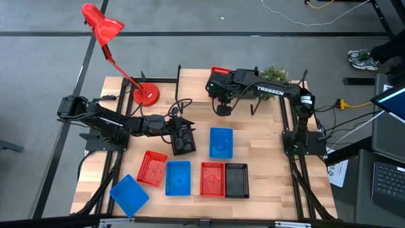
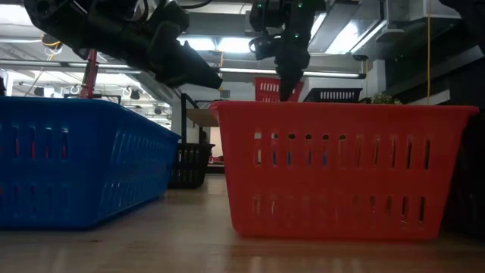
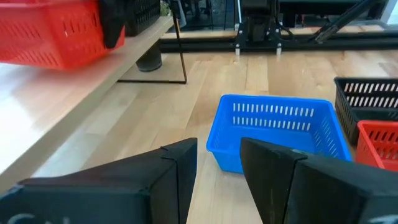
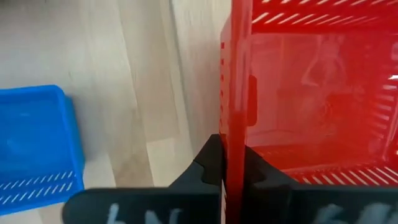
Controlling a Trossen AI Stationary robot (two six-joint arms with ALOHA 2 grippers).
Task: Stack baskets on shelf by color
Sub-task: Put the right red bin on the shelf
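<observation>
My right gripper (image 1: 218, 83) is shut on a red basket (image 1: 220, 71) near the middle of the shelf (image 3: 93, 81), far on the table. A black basket (image 2: 333, 95) stands beside it on the shelf. My left gripper (image 3: 217, 180) is open and empty, hanging above a black basket (image 1: 183, 140) that rests on the tabletop. Its fingers point toward a blue basket (image 3: 273, 134), which also shows in the high view (image 1: 221, 142). Nearer the front edge lie a tilted red basket (image 1: 152, 168), a blue one (image 1: 178, 177), a red one (image 1: 212, 179) and a black one (image 1: 236, 180). My right gripper pinches one wall of the red basket at its upper edge (image 4: 235, 134), one finger inside the basket and one outside. The fingers come from above, pointing down. The basket is upright with its open side up, and its bottom (image 3: 56, 62) appears to sit on the shelf plank.
Another blue basket (image 1: 130, 195) lies at the front left corner, partly over the table's edge. A red desk lamp (image 1: 145, 95) stands at the far left. A small plant (image 1: 273, 73) sits at the shelf's right end. Bare wood shows between the shelf and the row of baskets.
</observation>
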